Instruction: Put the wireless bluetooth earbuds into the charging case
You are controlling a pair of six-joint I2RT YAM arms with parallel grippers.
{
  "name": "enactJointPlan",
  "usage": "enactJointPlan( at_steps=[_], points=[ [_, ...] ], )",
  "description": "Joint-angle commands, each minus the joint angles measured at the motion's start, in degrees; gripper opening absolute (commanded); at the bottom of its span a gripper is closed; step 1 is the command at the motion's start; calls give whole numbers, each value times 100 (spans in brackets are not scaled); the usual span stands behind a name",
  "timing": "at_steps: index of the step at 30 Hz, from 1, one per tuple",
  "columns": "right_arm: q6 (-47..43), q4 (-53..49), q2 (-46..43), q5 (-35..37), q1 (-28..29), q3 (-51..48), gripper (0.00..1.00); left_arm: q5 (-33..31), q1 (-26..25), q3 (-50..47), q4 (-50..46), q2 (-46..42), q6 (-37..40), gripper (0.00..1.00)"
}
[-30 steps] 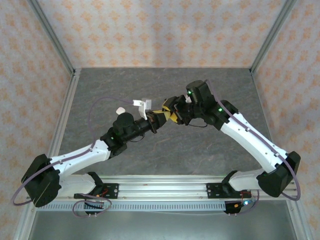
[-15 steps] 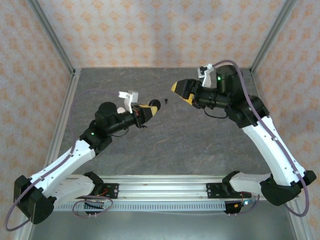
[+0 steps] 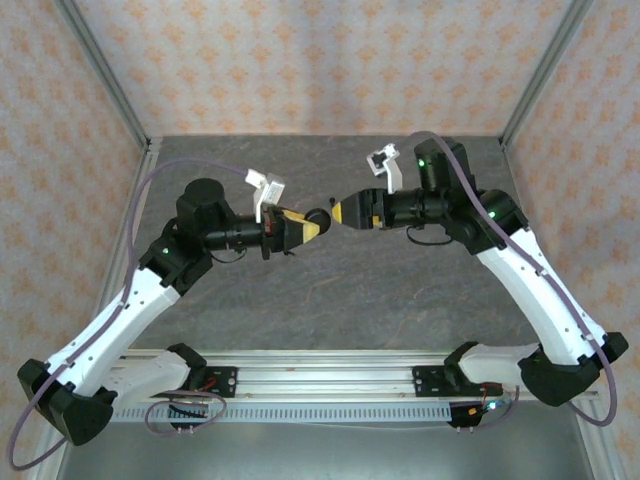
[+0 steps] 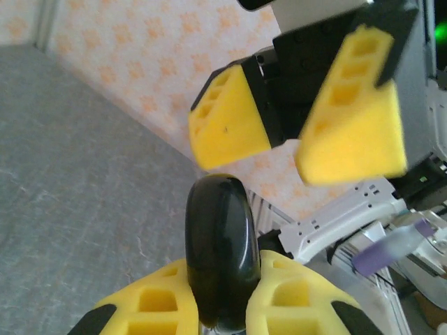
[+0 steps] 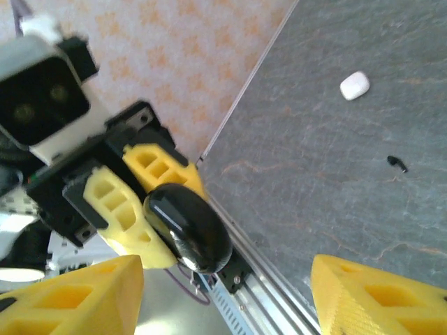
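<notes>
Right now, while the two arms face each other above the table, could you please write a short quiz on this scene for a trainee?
1. True or false: the left gripper is shut on the glossy black case.
2. The right gripper's jaws stand: A open, B shut on an earbud, C shut on the case?
3. What small black thing lies loose on the table?
Key: 1 true; 2 A; 3 an earbud.

Cream wallpaper walls with an orange motif on three sides, aluminium corner posts, grey marbled tabletop, aluminium rail along the near edge. Even light.
</notes>
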Motion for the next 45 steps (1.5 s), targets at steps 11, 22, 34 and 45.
enactJointPlan(
  at_steps=[11,22,34,45],
  points=[
    [260,1795,-373,-380,216,-863,49,951,45,720,-722,319,356,1],
    [778,2399,-415,-1021,218,-1232,27,1148,45,1084,-1231,514,643,2],
    [1666,3258,-596,-837,216,-1719,19,885,194,1157,-1048,581,473,10],
    [1825,3776,-1058,455,216,-2211,18,-241,384,684,23,150,-608,58]
  ],
)
